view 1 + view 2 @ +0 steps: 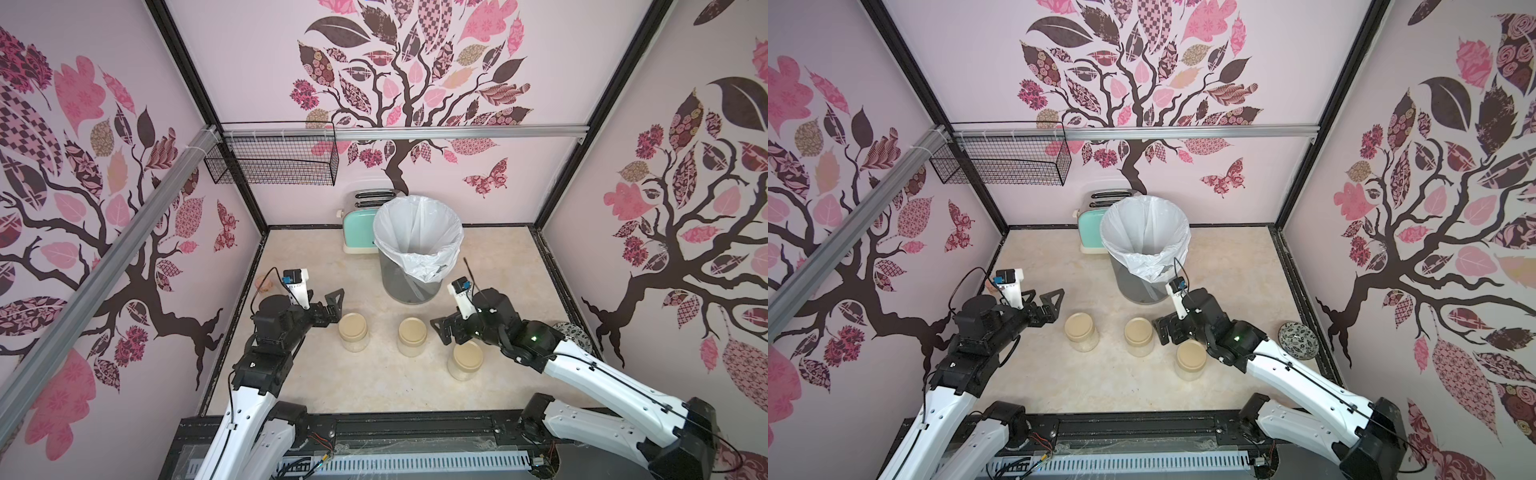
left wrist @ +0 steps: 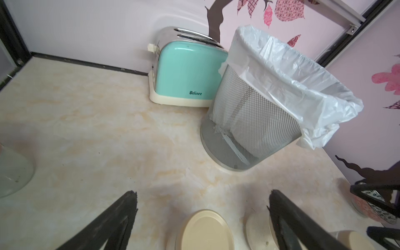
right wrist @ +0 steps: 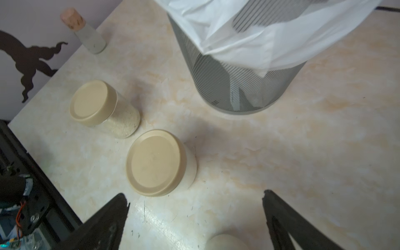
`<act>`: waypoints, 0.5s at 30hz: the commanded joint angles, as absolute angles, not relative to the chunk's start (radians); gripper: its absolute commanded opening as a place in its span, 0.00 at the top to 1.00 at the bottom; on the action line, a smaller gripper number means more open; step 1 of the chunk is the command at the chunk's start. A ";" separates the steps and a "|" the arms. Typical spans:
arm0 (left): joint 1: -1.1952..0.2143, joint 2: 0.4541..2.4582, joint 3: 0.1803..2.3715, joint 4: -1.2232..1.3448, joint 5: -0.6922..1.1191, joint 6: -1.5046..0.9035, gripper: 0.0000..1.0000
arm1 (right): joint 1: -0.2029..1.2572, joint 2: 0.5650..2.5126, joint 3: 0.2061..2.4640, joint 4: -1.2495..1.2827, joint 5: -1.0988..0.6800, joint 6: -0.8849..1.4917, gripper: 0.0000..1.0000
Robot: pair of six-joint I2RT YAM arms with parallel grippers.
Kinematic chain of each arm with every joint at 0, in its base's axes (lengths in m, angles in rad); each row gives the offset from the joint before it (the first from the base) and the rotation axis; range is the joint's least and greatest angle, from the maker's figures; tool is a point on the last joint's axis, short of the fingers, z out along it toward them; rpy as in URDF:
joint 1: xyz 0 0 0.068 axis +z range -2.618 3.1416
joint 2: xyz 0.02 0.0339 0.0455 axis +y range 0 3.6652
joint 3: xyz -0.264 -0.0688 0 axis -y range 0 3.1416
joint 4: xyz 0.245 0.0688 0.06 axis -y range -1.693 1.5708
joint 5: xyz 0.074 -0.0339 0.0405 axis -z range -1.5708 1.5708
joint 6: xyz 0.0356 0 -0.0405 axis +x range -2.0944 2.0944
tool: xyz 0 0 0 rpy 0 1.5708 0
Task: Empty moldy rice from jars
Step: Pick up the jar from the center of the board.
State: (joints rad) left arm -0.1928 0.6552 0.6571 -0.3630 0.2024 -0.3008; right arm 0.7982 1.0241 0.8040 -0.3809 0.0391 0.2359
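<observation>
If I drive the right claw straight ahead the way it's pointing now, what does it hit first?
Most likely the closed middle jar, just ahead of the open right claw. Height is hard to judge, so it might skim over the jar's top instead.

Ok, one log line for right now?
jars: three, upright, lids on | left gripper: open, empty | right gripper: open, empty | mesh wastebasket: lined

3 jars (image 1: 412, 336) w/ lids upright on tbl (image 1: 332, 386), bin (image 1: 399, 286) behind.

A mock kitchen booth is indicated: a mint toaster (image 1: 358, 227), lined mesh bin (image 1: 400, 283) and marbled counter (image 1: 316, 374) are enclosed by decal-covered panels (image 1: 257, 62) on aluminium framing (image 1: 457, 132).
</observation>
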 commanded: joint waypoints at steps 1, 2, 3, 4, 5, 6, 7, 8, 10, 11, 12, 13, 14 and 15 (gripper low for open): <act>-0.197 0.634 0.654 -0.440 0.294 -0.330 0.02 | 0.868 1.094 0.872 -0.427 0.078 0.229 0.01; -0.196 0.624 0.648 -0.441 0.307 -0.329 0.02 | 0.879 1.118 0.883 -0.419 0.083 0.227 0.01; -0.196 0.611 0.642 -0.440 0.322 -0.329 0.02 | 0.888 1.149 0.899 -0.413 0.079 0.227 0.01; -0.198 0.598 0.636 -0.440 0.333 -0.332 0.02 | 0.894 1.186 0.915 -0.412 0.070 0.226 0.01; -0.197 0.586 0.631 -0.444 0.337 -0.336 0.02 | 0.897 1.213 0.933 -0.412 0.071 0.226 0.01; -0.197 0.572 0.629 -0.453 0.338 -0.337 0.02 | 0.906 1.238 0.947 -0.412 0.085 0.227 0.01; -0.196 0.561 0.629 -0.462 0.339 -0.338 0.02 | 0.915 1.259 0.953 -0.405 0.098 0.227 0.01; -0.197 0.552 0.626 -0.470 0.340 -0.337 0.02 | 0.920 1.276 0.957 -0.396 0.104 0.227 0.01; -0.198 0.529 0.619 -0.479 0.351 -0.341 0.02 | 0.926 1.310 0.967 -0.384 0.094 0.228 0.01; -0.197 0.522 0.613 -0.477 0.355 -0.346 0.02 | 0.929 1.327 0.973 -0.382 0.089 0.223 0.01; -0.196 0.517 0.607 -0.474 0.359 -0.351 0.02 | 0.937 1.349 0.985 -0.386 0.093 0.217 0.01; -0.197 0.514 0.602 -0.471 0.360 -0.355 0.02 | 0.943 1.368 0.997 -0.395 0.103 0.212 0.01; -0.197 0.514 0.599 -0.468 0.363 -0.359 0.02 | 0.951 1.385 1.010 -0.403 0.118 0.206 0.01; -0.197 0.515 0.597 -0.465 0.368 -0.362 0.02 | 0.960 1.405 1.024 -0.415 0.131 0.199 0.01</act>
State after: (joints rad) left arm -0.1951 0.5186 0.6098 -0.4591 0.3420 -0.3458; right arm 0.9390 1.3708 0.9722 -0.3862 0.0921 0.2203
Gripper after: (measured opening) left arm 0.981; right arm 0.994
